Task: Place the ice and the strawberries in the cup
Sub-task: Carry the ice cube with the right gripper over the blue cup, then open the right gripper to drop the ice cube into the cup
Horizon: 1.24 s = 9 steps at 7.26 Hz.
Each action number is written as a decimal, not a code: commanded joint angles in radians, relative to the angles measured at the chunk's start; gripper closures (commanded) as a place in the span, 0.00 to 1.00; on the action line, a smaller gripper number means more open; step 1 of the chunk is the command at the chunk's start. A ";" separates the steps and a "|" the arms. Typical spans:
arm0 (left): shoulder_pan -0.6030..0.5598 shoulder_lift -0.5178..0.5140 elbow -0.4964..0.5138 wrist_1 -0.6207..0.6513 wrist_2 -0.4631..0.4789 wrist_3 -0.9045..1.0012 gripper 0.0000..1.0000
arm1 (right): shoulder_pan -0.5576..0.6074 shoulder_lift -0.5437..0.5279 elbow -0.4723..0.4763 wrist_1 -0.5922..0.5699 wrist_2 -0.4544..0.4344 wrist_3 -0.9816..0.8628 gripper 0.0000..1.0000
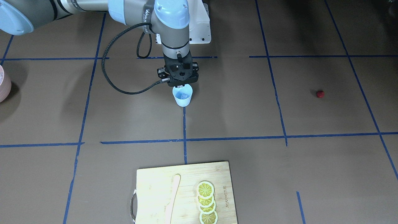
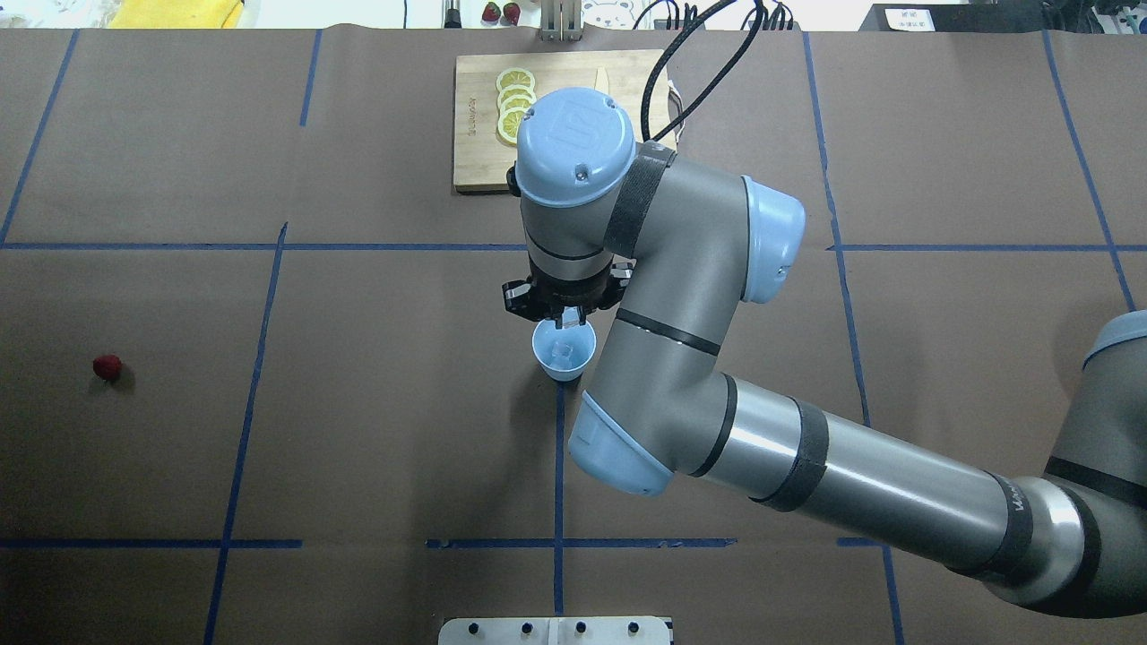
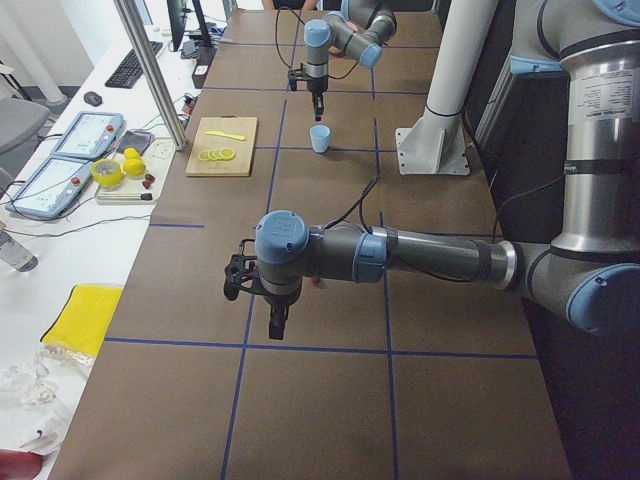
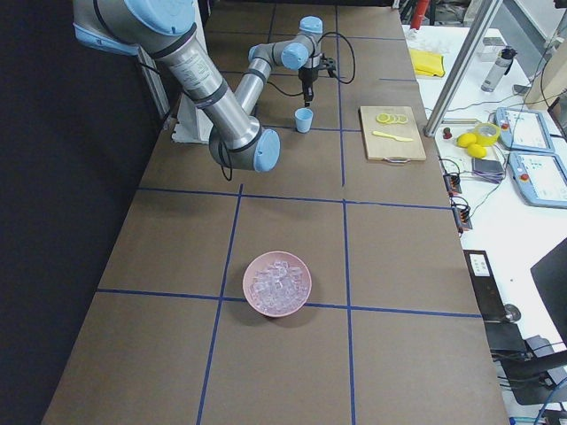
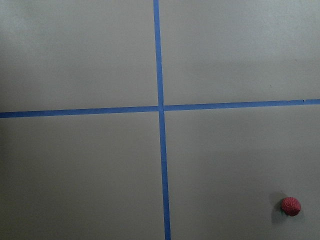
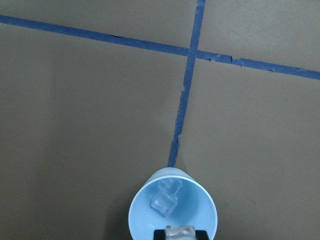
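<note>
Matt brown paper (image 1: 311, 174) is covering the table (image 1: 46, 186), with blue tape (image 1: 236, 137) crossing it. The cup (image 1: 182, 101) is looking like smooth plastic, the ice (image 6: 164, 202) glassy, the cutting board (image 1: 152, 186) pale wood, the strawberry (image 5: 290, 206) bumpy.

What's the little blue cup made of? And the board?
The cup looks like thin plastic: smooth, even pale blue, with a soft sheen. The board looks like bamboo or pale wood: light tan, faint grain strips, matte.

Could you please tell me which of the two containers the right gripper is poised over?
The small light-blue cup, directly under the right gripper and holding an ice piece; the larger pink bowl, heaped with ice, stands far off along the table.
</note>
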 commanded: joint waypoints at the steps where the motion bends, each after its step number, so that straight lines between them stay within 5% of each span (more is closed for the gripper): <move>1: 0.001 -0.001 0.002 -0.001 0.000 0.001 0.00 | -0.024 0.000 -0.024 0.027 -0.018 0.023 1.00; 2: 0.001 0.000 0.002 -0.001 0.000 0.001 0.00 | -0.029 -0.003 -0.025 0.027 -0.020 0.024 0.98; 3: 0.001 0.000 0.002 -0.001 0.000 0.001 0.00 | -0.029 -0.003 -0.025 0.027 -0.020 0.024 0.75; 4: 0.001 0.000 0.002 -0.001 0.000 0.001 0.00 | -0.029 -0.006 -0.025 0.030 -0.023 0.024 0.29; 5: 0.001 0.000 0.002 -0.003 0.000 0.001 0.00 | -0.027 -0.005 -0.022 0.032 -0.039 0.024 0.02; 8: 0.002 -0.006 -0.005 -0.004 0.000 -0.001 0.00 | 0.028 -0.012 0.028 0.026 -0.037 0.021 0.01; 9: 0.011 -0.007 -0.016 -0.004 0.000 -0.004 0.00 | 0.063 -0.073 0.131 0.020 -0.037 0.021 0.01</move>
